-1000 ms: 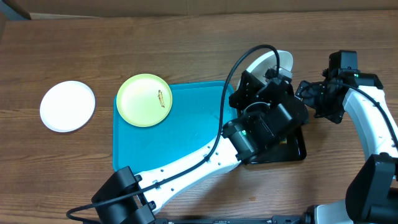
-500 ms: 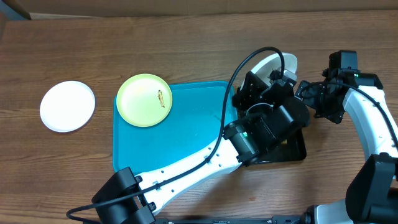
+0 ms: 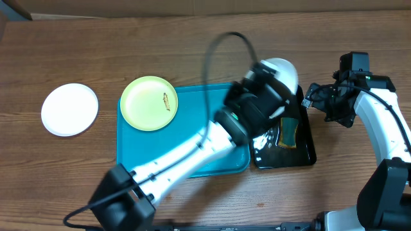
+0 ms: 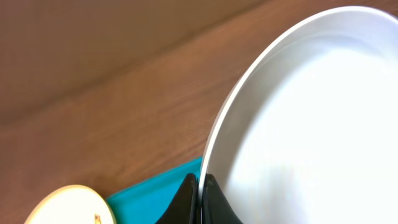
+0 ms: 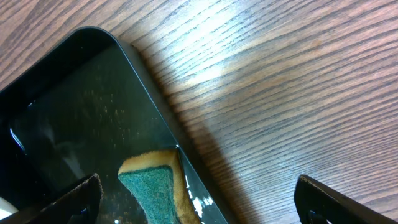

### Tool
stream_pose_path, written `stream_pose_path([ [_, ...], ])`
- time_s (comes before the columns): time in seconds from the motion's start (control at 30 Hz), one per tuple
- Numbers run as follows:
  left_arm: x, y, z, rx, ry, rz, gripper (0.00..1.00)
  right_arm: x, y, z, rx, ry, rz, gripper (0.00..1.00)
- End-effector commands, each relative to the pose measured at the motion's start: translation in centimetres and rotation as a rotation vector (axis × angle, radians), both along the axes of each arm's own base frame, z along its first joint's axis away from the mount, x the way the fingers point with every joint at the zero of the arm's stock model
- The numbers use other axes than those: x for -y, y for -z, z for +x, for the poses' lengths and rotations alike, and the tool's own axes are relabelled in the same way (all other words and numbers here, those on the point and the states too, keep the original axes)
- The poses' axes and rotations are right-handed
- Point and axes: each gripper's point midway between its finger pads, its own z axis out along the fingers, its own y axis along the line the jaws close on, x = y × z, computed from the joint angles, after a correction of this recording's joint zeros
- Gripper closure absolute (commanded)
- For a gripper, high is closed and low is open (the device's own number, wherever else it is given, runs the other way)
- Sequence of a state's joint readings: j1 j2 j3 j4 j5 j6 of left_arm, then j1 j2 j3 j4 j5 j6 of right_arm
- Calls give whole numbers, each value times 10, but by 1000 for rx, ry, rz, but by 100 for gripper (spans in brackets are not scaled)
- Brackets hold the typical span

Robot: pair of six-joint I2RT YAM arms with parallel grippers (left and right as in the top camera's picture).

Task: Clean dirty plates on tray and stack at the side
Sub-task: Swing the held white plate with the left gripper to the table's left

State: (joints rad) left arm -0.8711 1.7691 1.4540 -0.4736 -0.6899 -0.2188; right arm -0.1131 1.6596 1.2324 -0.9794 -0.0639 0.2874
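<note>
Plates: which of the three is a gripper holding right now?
The white plate pinched by its rim in the left gripper; the other white plate and the yellow-green plate lie flat, untouched.

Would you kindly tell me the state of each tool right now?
Left tool: closed on the rim of the white plate.
Right tool: open, holding nothing, over the edge of the black tray.

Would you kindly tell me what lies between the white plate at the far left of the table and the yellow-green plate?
Only bare wooden table separates the far-left white plate from the yellow-green plate; the overhead view shows that stretch.
</note>
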Motion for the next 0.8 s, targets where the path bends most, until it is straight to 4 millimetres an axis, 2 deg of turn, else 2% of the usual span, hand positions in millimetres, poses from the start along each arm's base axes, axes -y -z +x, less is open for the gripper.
stream_pose_path([
  [0.0, -38, -22, 24, -94, -88, -295, 96, 0, -11, 9, 40, 0, 1, 0],
  [0.1, -88, -16, 40, -190, -170, -392, 96, 0, -11, 9, 40, 0, 0, 0],
  [0.17, -139, -10, 50, -252, -265, -463, 96, 0, -11, 9, 40, 0, 0, 0],
  [0.2, -157, -8, 51, -270, -301, -484, 96, 0, -11, 9, 40, 0, 0, 0],
  [0.23, -206, 1, 53, -316, -414, -532, 96, 0, -11, 9, 40, 0, 1, 0],
  [0.27, -231, 5, 52, -334, -474, -548, 96, 0, -11, 9, 40, 0, 0, 0],
  [0.33, -287, 16, 43, -367, -626, -577, 96, 0, -11, 9, 40, 0, 0, 0],
  [0.4, -344, 25, 25, -390, -788, -600, 96, 0, -11, 9, 40, 0, 1, 0],
  [0.5, -407, 31, 2, -386, -956, -630, 96, 0, -11, 9, 40, 0, 0, 0],
  [0.57, -442, 33, -13, -369, -1059, -663, 96, 0, -11, 9, 41, 0, 0, 0],
  [0.6, -469, 35, -27, -350, -1139, -687, 96, 0, -11, 9, 40, 0, 0, 0],
  [0.77, -526, 46, -60, -294, -1312, -717, 96, 0, -11, 9, 40, 0, 1, 0],
])
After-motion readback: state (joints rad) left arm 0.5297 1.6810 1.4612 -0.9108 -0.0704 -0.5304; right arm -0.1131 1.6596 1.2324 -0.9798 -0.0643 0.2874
